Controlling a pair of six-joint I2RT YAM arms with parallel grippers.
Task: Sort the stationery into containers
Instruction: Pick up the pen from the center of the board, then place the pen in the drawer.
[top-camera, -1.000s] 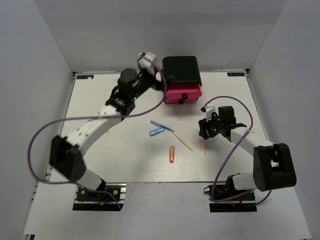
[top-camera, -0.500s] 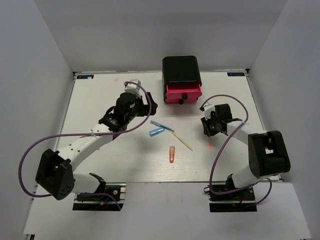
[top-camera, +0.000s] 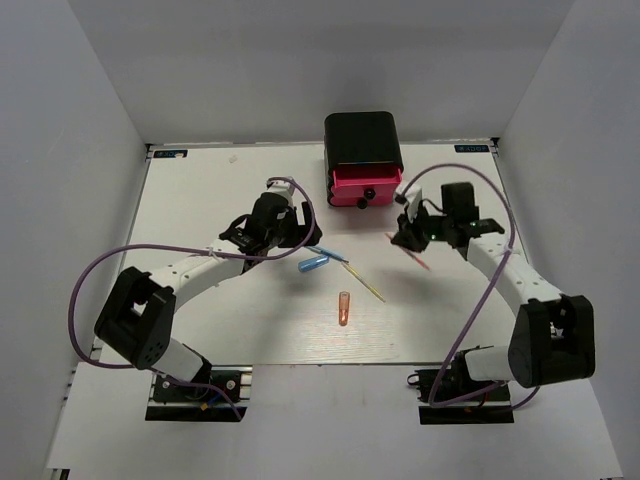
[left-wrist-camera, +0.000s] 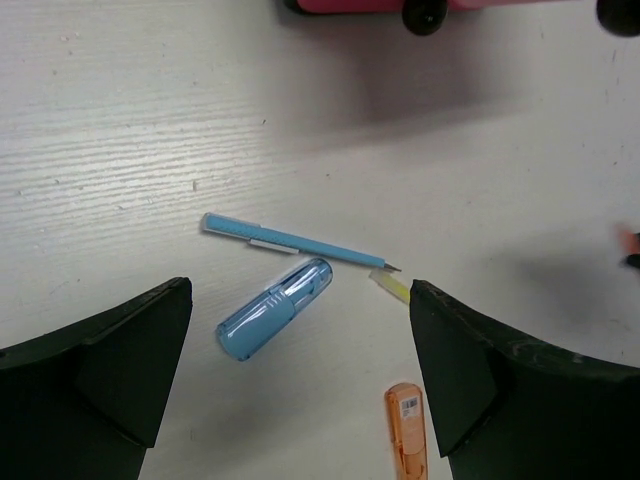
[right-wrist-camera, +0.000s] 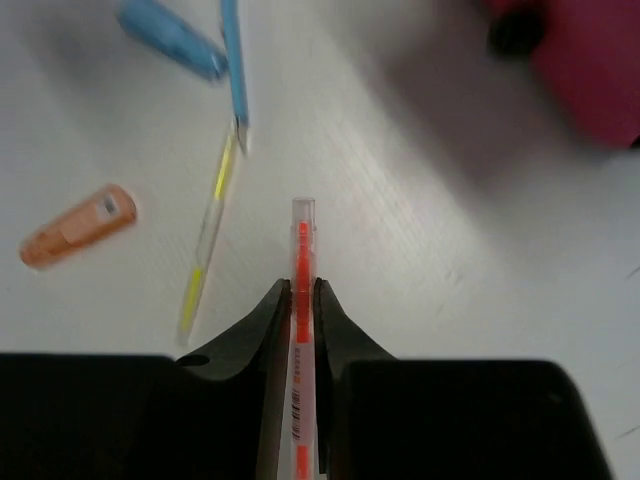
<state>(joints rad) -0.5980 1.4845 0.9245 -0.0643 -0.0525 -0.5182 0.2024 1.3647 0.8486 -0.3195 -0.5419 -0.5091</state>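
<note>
The black box sits at the middle of the bench's far edge, with its pink drawers and their small black knobs facing the near edge; from here I can't tell whether any drawer is pulled out. The right claw is pinched tight on a thin orange pen, which runs straight between its fingers and pokes out past the tips. In the overhead view that claw hangs in front of the box's right corner, toward the right edge of the bench, and the pen is clear of the surface. The left claw is spread wide with nothing in it, and it hovers left of centre, just beside the loose items. Those lie around the middle of the bench. A slim blue pen lies closest to the box, and a stubby blue marker sits just beside it on the near side. A yellow pen runs on from the blue pen's tip toward the near edge. An orange marker lies apart from the others, nearest the near edge. The wrist view from the left arm frames both blue pieces between its open fingers.
</note>
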